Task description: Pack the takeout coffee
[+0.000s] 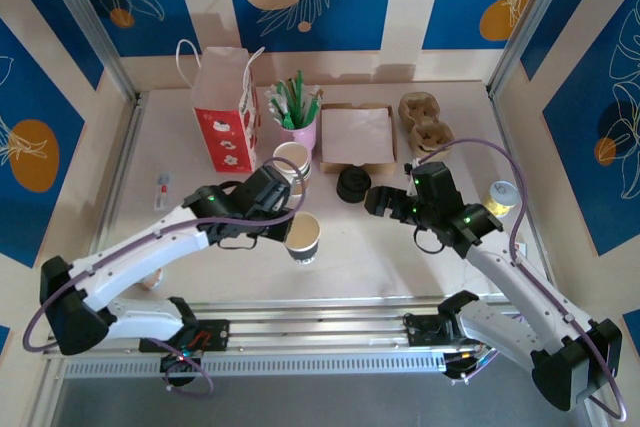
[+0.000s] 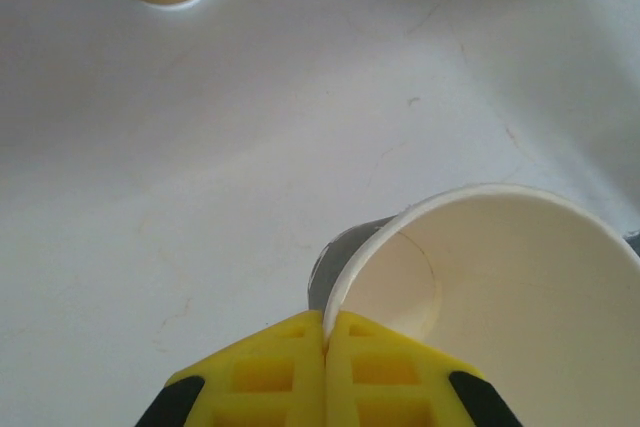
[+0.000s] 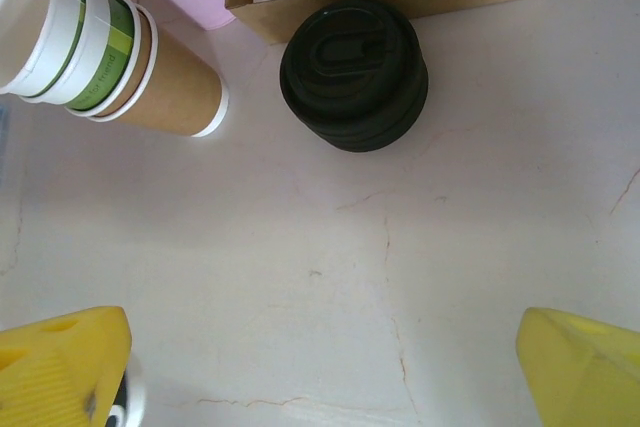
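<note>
Left tool point(image 2: 325, 322) apparently pinches cup point(image 2: 520, 287) rim.

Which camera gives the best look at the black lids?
Right wrist: the stack of black lids sits close and whole, its top moulding clear. Top external shows it small, mid-table; left wrist catches its edge at the frame top.

1 overhead, 2 downward wrist close-ups

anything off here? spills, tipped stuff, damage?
No spills or damage visible. The cup stack and black lids stand tidy. One oddity: the left gripper pinches the paper cup at a single spot on its rim wall, which looks like a slim hold.
</note>
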You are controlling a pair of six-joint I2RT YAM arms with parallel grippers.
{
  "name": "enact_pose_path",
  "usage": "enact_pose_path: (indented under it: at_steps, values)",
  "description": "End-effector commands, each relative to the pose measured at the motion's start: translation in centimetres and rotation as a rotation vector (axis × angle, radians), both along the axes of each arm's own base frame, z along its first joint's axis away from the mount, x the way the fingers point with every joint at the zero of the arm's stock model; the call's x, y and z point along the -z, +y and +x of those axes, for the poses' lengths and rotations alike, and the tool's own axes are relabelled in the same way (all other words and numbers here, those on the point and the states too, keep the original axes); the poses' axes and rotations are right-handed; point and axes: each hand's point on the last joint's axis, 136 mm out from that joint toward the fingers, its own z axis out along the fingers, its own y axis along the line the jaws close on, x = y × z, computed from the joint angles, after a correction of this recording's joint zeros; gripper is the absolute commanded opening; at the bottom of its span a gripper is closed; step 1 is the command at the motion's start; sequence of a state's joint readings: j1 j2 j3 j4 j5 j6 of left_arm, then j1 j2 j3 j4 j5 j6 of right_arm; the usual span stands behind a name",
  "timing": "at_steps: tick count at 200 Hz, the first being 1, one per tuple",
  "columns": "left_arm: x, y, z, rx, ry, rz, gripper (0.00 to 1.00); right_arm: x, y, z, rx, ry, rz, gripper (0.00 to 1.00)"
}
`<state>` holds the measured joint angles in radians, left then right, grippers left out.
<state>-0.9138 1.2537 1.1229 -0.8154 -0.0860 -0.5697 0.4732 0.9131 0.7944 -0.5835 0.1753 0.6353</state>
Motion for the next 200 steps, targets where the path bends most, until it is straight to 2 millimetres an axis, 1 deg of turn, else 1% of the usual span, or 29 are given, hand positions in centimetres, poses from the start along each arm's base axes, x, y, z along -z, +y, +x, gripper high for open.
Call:
enact_pose_path:
  at_steps: [1,24,67,98,132,153,169,181,200]
  values:
    - [1.4,-1.6,0.4,0.015,0.001,-0.02,0.0,0.3,-0.3,-1.0,-0.001,0.026,0.009,0.99]
    - [3.0,-2.2,0.3,0.027,0.029,-0.006,0.0,0.4,-0.6,-1.3,0.004,0.024,0.005,0.99]
    - [5.0,-2.5,0.3,0.033,0.061,0.032,0.0,0.3,-0.7,-1.6,-0.003,0.02,0.005,0.99]
    - [5.6,-2.5,0.3,0.031,0.067,0.051,0.0,0.3,-0.7,-1.7,-0.004,0.022,0.005,0.99]
    - [5.7,-2.6,0.4,0.043,0.072,0.068,0.0,0.5,-0.7,-1.8,-0.006,0.027,0.006,0.99]
    - [5.7,-2.7,0.5,0.046,0.072,0.076,0.07,0.5,-0.7,-1.8,-0.006,0.028,0.009,0.99]
    - [5.4,-2.7,0.6,0.046,0.065,0.075,0.08,0.5,-0.8,-1.8,-0.005,0.031,0.007,0.99]
    - [5.2,-2.7,0.7,0.045,0.059,0.077,0.11,0.4,-0.7,-1.9,-0.008,0.029,0.008,0.99]
    - [4.8,-2.8,0.9,0.047,0.049,0.081,0.21,0.3,-0.7,-1.9,-0.01,0.028,0.007,0.99]
